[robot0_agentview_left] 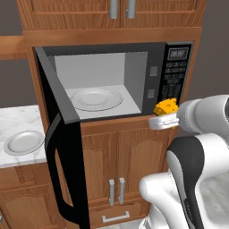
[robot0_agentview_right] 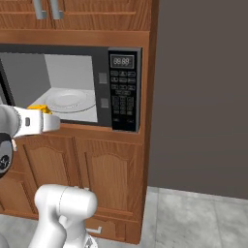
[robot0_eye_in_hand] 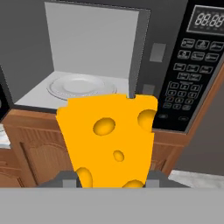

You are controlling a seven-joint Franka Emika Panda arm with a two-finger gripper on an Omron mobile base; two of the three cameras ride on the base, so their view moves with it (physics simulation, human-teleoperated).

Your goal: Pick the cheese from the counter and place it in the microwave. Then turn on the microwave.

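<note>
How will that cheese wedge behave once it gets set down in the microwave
The cheese keeps its wedge shape in the gripper, so it is probably stiff. Its flat faces suggest it won't roll. It looks small, likely light.

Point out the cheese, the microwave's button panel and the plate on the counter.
cheese [robot0_eye_in_hand: 109, 140]: hand view, middle of its orange face.
button panel [robot0_agentview_right: 123, 104]: right base view, centre of the keypad.
plate on the counter [robot0_agentview_left: 23, 142]: left base view, middle of the dish.
</note>
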